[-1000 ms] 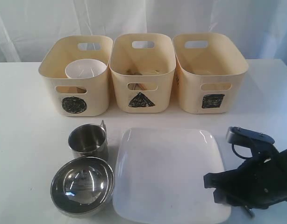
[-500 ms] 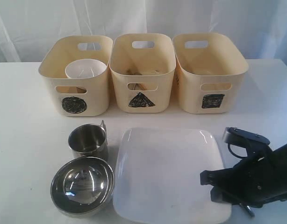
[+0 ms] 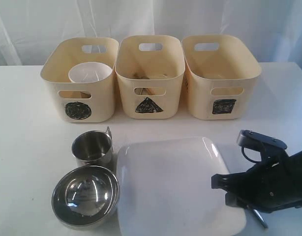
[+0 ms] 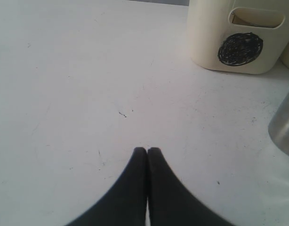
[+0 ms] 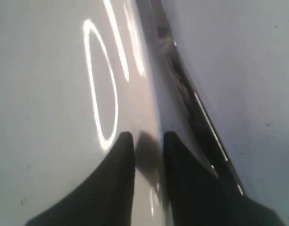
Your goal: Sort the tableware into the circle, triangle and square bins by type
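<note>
The large white square plate (image 3: 166, 182) lies at the front middle of the table, its left edge against the steel bowl (image 3: 85, 194). My right gripper (image 3: 222, 189) is shut on the plate's right rim. In the right wrist view the two fingers (image 5: 147, 136) straddle that rim of the plate (image 5: 50, 94). One steel mug (image 3: 93, 147) stands behind the steel bowl. A small white bowl (image 3: 89, 73) sits in the circle bin (image 3: 99, 105). Wooden sticks (image 3: 146, 76) show in the triangle bin (image 3: 173, 93). My left gripper (image 4: 147, 149) is shut and empty above bare table.
The square bin (image 3: 239, 73) stands at the back right, beside the triangle bin. In the left wrist view the circle bin (image 4: 210, 42) and the mug's side (image 4: 284, 127) are off to one side. A white curtain hangs behind the table.
The plate has slid left and its right side has risen slightly, and it now presses against the steel bowl. The right gripper has closed on the plate's rim.
</note>
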`<act>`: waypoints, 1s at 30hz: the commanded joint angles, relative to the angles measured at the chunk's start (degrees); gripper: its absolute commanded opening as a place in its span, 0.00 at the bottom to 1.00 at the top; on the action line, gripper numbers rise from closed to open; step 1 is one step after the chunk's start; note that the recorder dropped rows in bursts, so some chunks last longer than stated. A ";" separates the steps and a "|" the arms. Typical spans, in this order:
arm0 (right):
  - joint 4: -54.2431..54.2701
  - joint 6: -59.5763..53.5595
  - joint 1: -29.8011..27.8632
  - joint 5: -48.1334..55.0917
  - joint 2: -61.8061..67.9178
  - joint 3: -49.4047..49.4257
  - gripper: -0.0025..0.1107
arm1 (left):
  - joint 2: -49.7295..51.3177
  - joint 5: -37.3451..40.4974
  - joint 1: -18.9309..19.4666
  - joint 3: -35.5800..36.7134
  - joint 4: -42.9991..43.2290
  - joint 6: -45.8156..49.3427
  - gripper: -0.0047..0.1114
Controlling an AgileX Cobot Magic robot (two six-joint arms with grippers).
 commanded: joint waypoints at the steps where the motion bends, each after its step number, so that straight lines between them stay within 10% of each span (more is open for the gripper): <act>1: -2.74 -1.45 -0.30 -1.92 1.54 0.72 0.02 | -0.27 -0.21 -0.05 0.23 -0.19 0.05 0.04; 25: -2.87 -1.61 -0.30 2.42 0.10 0.83 0.03 | -0.27 -0.21 -0.05 0.23 -0.19 0.05 0.04; 30: -3.59 -2.66 -0.30 6.51 0.10 0.83 0.20 | -0.27 -0.21 -0.05 0.23 -0.19 0.05 0.04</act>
